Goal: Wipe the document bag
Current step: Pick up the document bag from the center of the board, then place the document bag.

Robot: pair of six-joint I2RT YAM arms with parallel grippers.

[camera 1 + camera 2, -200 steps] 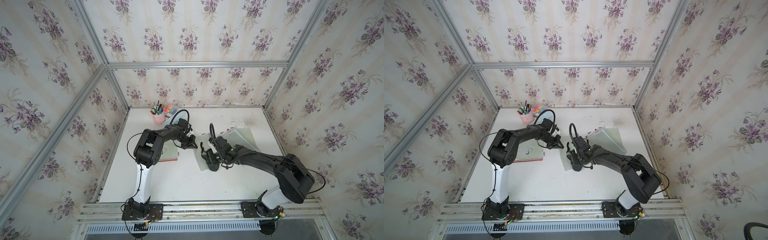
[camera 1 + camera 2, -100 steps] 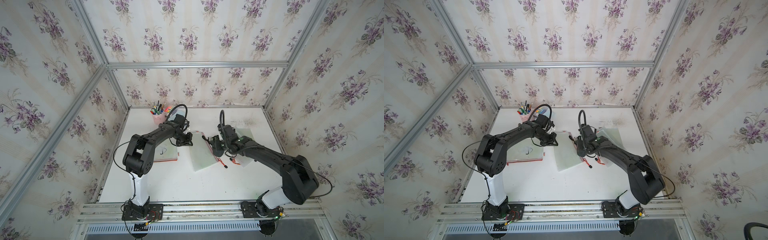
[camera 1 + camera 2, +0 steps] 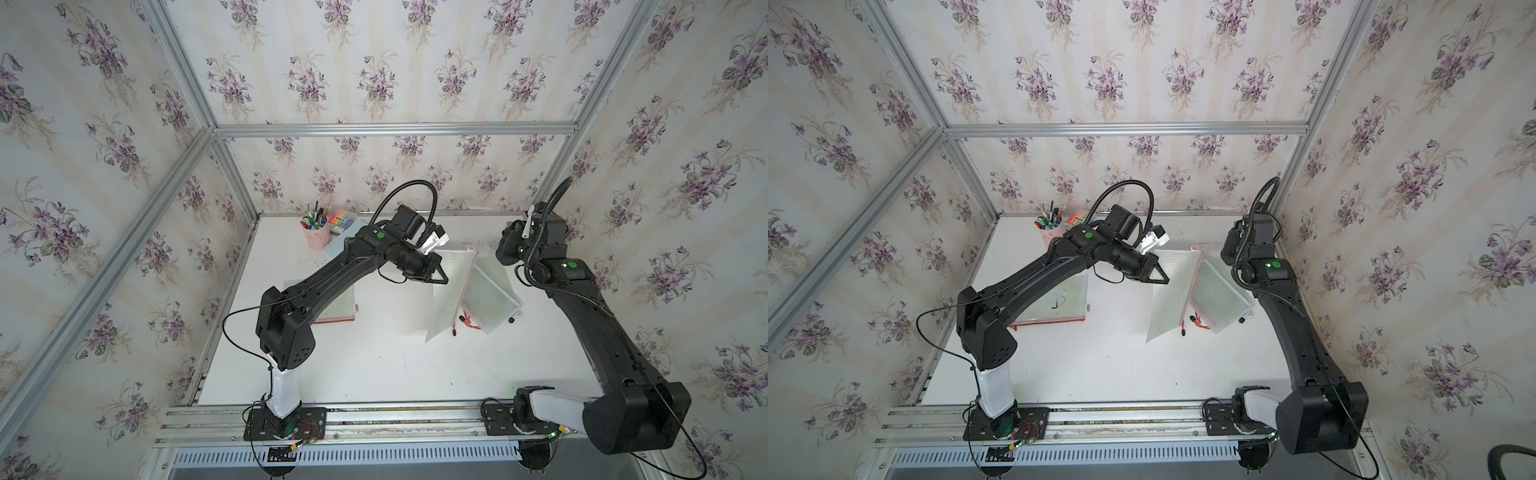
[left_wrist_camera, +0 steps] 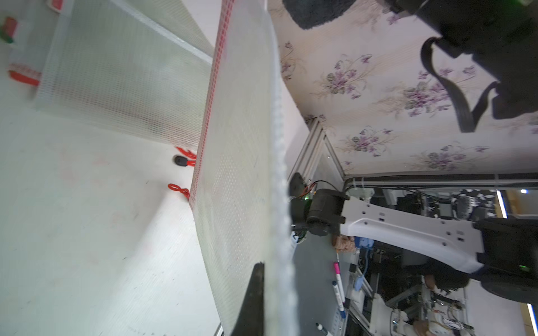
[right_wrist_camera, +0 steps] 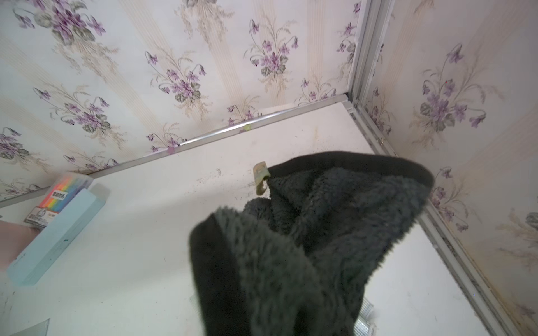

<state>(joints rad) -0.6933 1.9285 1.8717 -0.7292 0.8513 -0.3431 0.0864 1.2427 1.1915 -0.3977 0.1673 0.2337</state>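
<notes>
A translucent mesh document bag (image 3: 453,291) with a red zipper edge stands tilted up off the white table; in the left wrist view the same document bag (image 4: 238,174) fills the middle. My left gripper (image 3: 438,279) is shut on its long edge, one dark finger (image 4: 253,299) pressed flat on the mesh. My right gripper (image 3: 510,249) hangs high at the back right, apart from the bag and part open, holding a dark fluffy cloth (image 5: 320,232) that hides its fingers. The cloth (image 3: 1229,249) shows in both top views.
A second mesh bag (image 3: 490,299) lies flat just right of the raised one, red zipper pulls beside it. A third bag (image 3: 336,307) lies under my left arm. A pink pen cup (image 3: 317,237), marker box (image 5: 61,192) and light-blue case (image 5: 55,229) stand at the back left.
My right gripper has drawn away from the bag with the cloth, up and toward the back right corner. My left gripper has moved right and tipped the bag up on its edge.
</notes>
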